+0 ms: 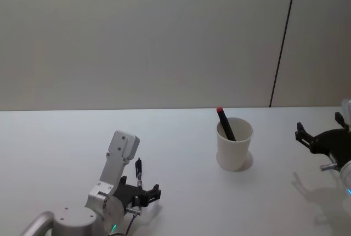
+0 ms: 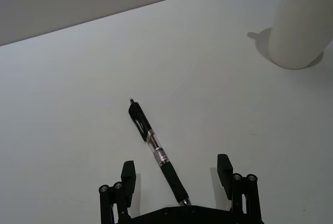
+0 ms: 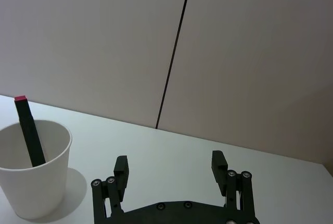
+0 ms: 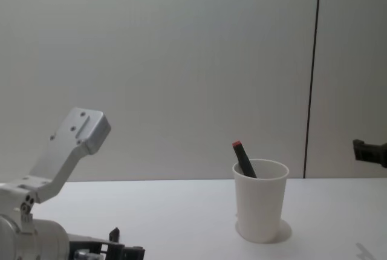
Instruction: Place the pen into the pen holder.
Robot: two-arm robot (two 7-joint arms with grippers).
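A black pen [image 1: 139,174] [image 2: 156,151] lies flat on the white table, left of the pen holder. My left gripper [image 1: 140,190] [image 2: 176,166] is low over the pen's grip end, open, with a finger on each side and neither touching it. The pen holder [image 1: 234,147] [image 2: 299,26] [image 3: 34,177] [image 4: 260,208], a white paper cup, stands upright at centre right. A black stick with a red top [image 1: 225,123] [image 3: 30,135] [image 4: 243,159] leans inside it. My right gripper [image 1: 320,126] [image 3: 169,161] hovers open to the right of the cup, holding nothing.
The white table [image 1: 181,203] runs back to a plain grey wall with a dark vertical seam [image 1: 282,44]. Bare table surface lies between the pen and the cup.
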